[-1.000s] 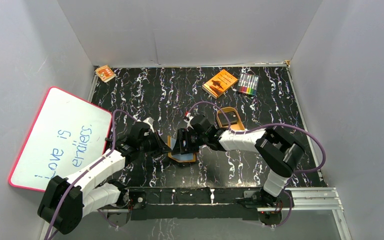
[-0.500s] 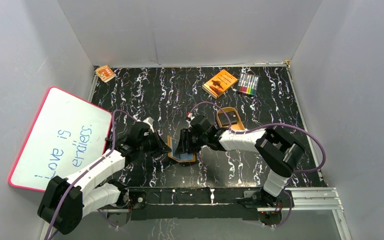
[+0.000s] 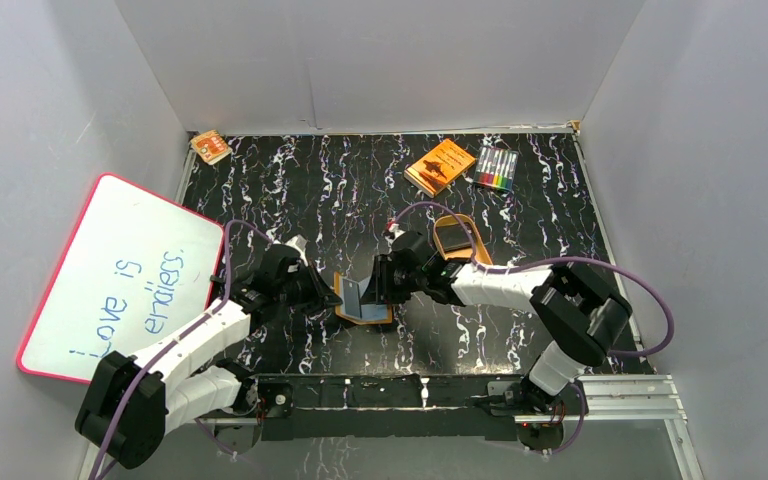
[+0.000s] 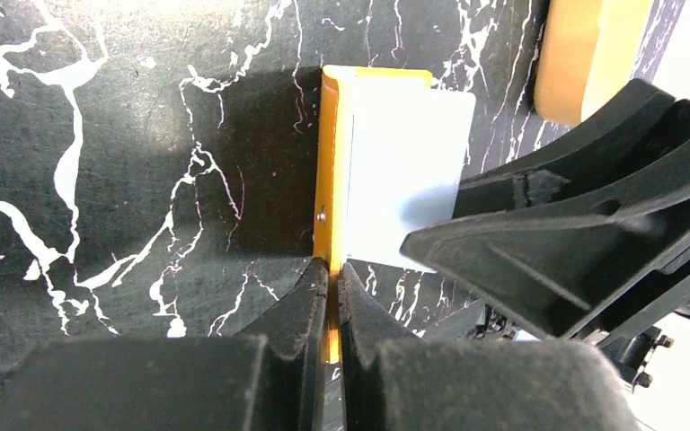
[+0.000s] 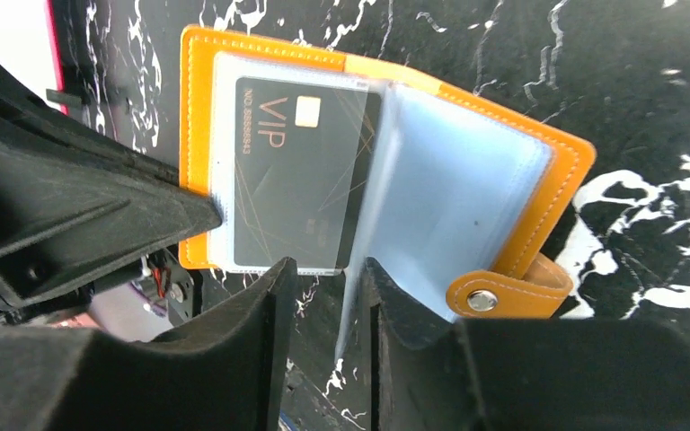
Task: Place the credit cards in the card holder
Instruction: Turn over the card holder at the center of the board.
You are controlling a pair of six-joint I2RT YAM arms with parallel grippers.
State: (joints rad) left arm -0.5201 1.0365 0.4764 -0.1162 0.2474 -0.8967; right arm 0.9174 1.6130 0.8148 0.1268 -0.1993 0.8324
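The orange card holder (image 3: 368,312) lies open between both arms. My left gripper (image 4: 333,267) is shut on the edge of its orange cover (image 4: 327,171), which stands upright. In the right wrist view a dark grey VIP credit card (image 5: 296,175) sits inside a clear sleeve on the holder's left half (image 5: 196,135). Pale blue sleeves cover the right half, beside the snap tab (image 5: 503,292). My right gripper (image 5: 328,269) is open at the holder's near edge. One thin sleeve leaf (image 5: 355,287) stands between its jaws, close to the right finger. Other credit cards are not visible.
A gold oval tray (image 3: 475,232) holding a dark item sits just behind the right gripper (image 3: 380,285). An orange book (image 3: 440,165) and a marker pack (image 3: 497,168) lie at the back right. A small orange box (image 3: 210,146) is at the back left. A whiteboard (image 3: 120,275) leans at the left.
My right gripper has moved slightly to the right over the holder and its jaws have narrowed. A sleeve leaf now stands up. The left gripper has not moved.
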